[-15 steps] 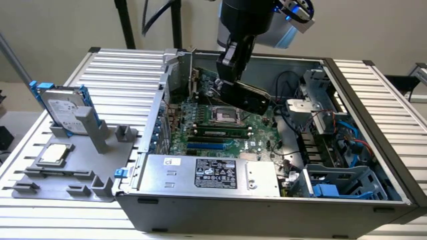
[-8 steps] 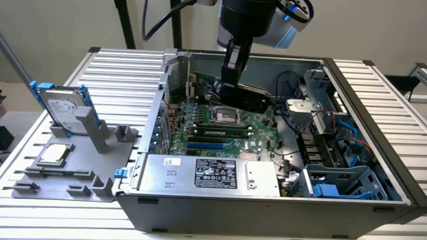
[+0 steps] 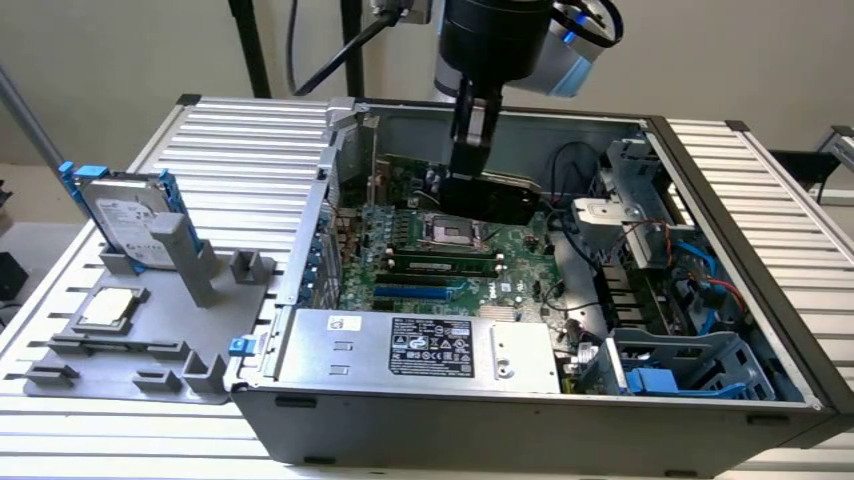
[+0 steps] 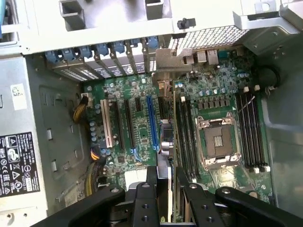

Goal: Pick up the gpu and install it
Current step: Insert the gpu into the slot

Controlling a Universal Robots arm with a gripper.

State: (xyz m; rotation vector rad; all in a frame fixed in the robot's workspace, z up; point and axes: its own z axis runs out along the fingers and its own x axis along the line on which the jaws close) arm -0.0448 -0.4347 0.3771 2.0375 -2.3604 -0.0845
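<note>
The fingers clamp the thin green-and-black gpu card at one o'clock of the silver CPU socket. It is best held upright and square to its slot.

1 gpu, 1 hard drive, 1 CPU chip, 1 motherboard, 1 power supply, 1 computer case

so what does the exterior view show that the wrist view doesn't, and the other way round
Exterior view adds the silver hard drive with blue rails and the small square silver CPU chip, on a grey holder. Wrist view adds yellow and black wires at the green motherboard's edge. Shared: the black gripper shut on the thin flat black gpu card, and the square CPU socket beside it.
</note>
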